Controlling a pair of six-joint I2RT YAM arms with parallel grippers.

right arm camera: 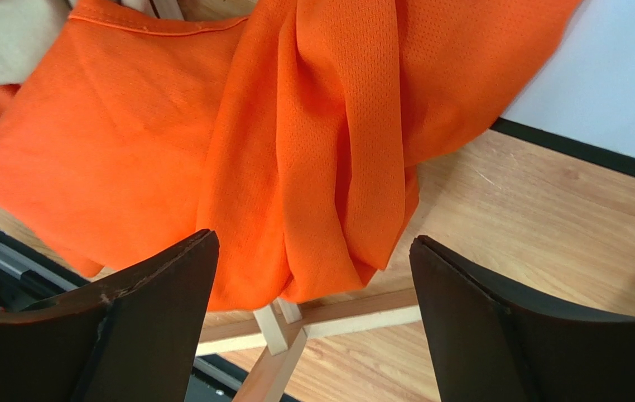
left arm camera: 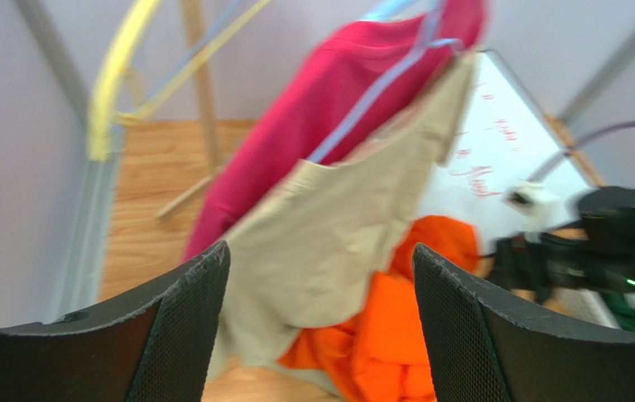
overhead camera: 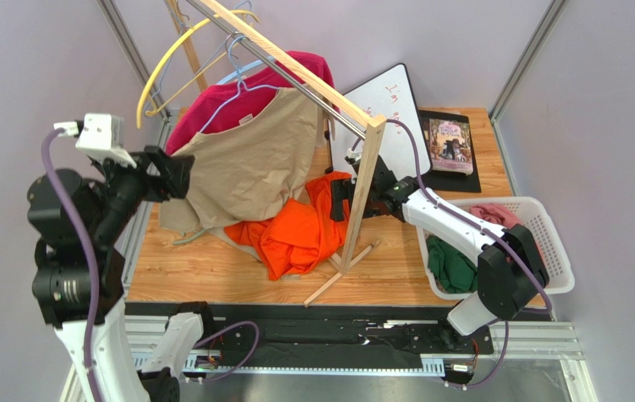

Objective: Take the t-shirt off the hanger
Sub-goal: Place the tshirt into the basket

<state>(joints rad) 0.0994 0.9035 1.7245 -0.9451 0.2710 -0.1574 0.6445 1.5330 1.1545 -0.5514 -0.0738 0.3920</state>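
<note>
Evidently, the beige t-shirt is draped half off its hanger, so the left jaws are closing, still spread and empty, facing it; the right jaws are held open, ungripping, over the orange t-shirt.

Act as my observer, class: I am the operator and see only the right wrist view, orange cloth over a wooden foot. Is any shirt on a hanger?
Observer: Yes. A tan shirt hangs on a blue hanger from the rail, with a red shirt behind it.
Operator: Where is the left gripper?
Observer: The left gripper is open, at the tan shirt's left edge.
Operator: Any bare hanger?
Observer: A yellow hanger hangs bare near the rail's far end.
</note>
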